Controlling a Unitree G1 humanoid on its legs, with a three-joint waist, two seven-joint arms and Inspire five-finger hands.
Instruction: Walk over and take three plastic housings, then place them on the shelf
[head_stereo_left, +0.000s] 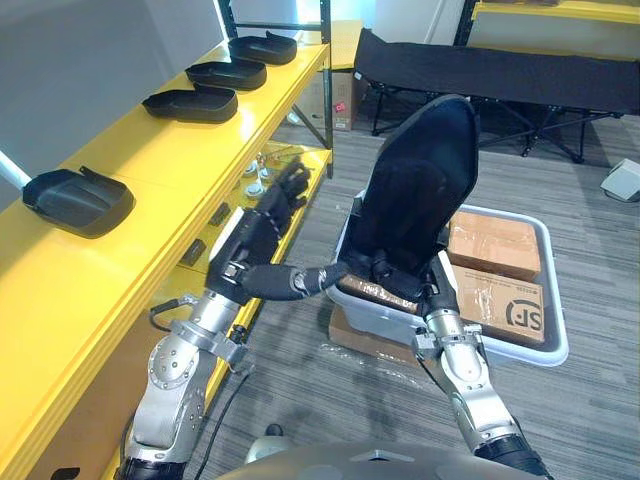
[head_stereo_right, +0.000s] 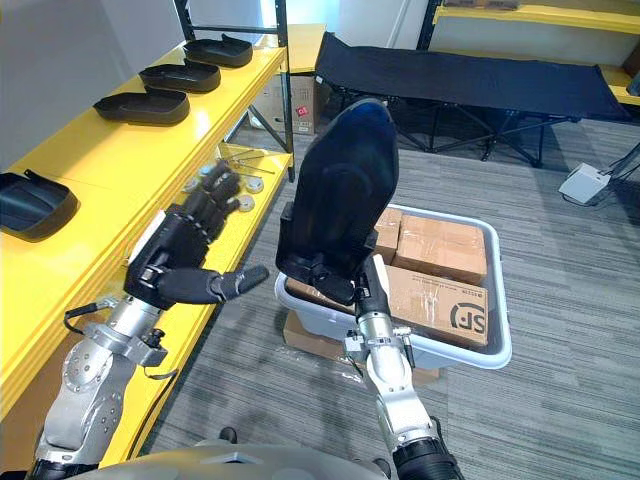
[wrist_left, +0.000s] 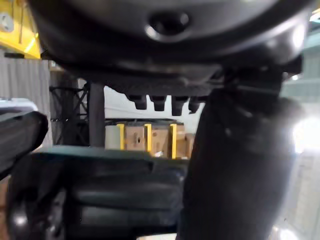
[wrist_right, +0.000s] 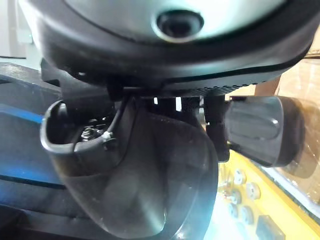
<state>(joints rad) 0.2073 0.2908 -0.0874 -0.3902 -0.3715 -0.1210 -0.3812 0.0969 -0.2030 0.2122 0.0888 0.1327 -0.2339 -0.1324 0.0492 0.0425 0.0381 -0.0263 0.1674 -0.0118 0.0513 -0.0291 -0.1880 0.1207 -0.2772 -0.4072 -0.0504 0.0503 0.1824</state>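
My right hand (head_stereo_right: 373, 287) is shut on the lower end of a large black plastic housing (head_stereo_left: 420, 190) and holds it upright over the bin. The right wrist view shows the thumb (wrist_right: 255, 125) clamped on the housing's (wrist_right: 150, 190) rim. Open and with its fingers spread, my left hand (head_stereo_left: 262, 235) hovers beside the yellow shelf (head_stereo_left: 150, 165); its thumb points at the housing's base, and I cannot tell whether it touches. Several more black housings lie on the shelf top, the nearest (head_stereo_left: 78, 200) at the left and others (head_stereo_left: 190, 103) further along.
A white bin (head_stereo_left: 548, 350) of cardboard boxes stands on the carpet under the held housing. A black folding cot (head_stereo_left: 500, 65) stretches across the back. The shelf's lower level (head_stereo_left: 255, 180) holds small parts. A white device (head_stereo_left: 622, 180) lies on the floor at far right.
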